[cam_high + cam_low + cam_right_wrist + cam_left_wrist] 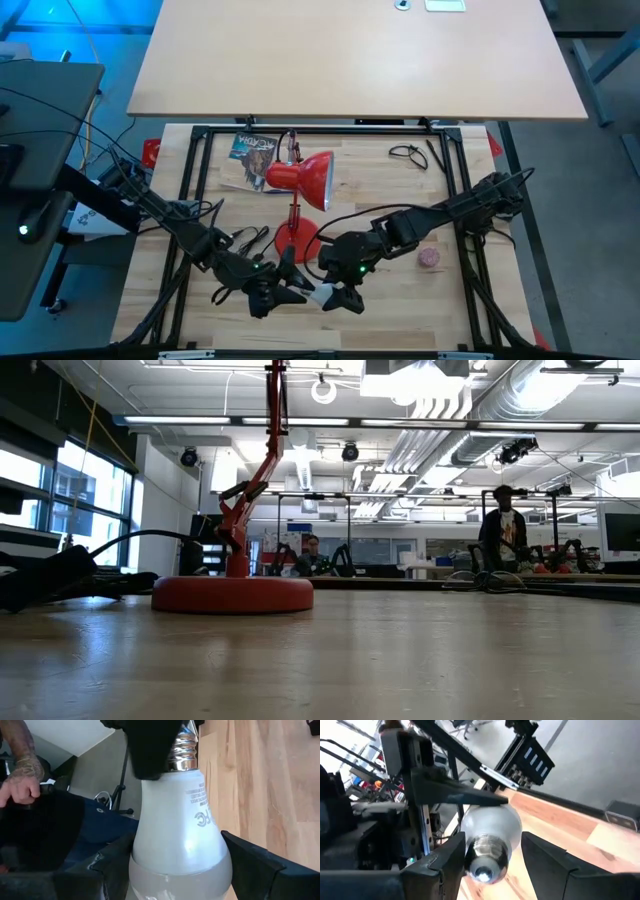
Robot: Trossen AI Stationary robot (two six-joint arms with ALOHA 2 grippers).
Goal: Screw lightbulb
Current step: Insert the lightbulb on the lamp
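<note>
Two grippers meet near the front edge of the light wooden desk (pixel 400 200), and the small white pear-shaped lightbulb with a grey-silver screw base (pixel 322 292) sits between them, off the surface. Right gripper (pixel 340 297): jaws part-open, clamped round the white glass end of the bulb, clear in the right wrist view (pixel 172 840). Left gripper (pixel 285 293): jaws stand on either side of the screw base, one finger (pixel 445 860) touching the bulb and the other just beside it; cannot tell if it really grips.

Progress, as a judgement: early. Bulb is off the desk and looks like a handover or re-grip between arms. Red desk lamp with cone shade and round base (pixel 300 185) stands behind the grippers, well apart from the bulb; nothing threaded in yet. Left to do: carry to the shade, align base with the socket, twist.

View differences: the high view gives the whole layout plus a small pink ball (pixel 429 258), a magazine (pixel 250 152) and black-framed glasses (pixel 408 152). The low view shows only the lamp base (pixel 232 594), no bulb or grippers, with people in the room behind. The right wrist view shows printing on the bulb and a person's hand (pixel 22 782) beyond the desk.
</note>
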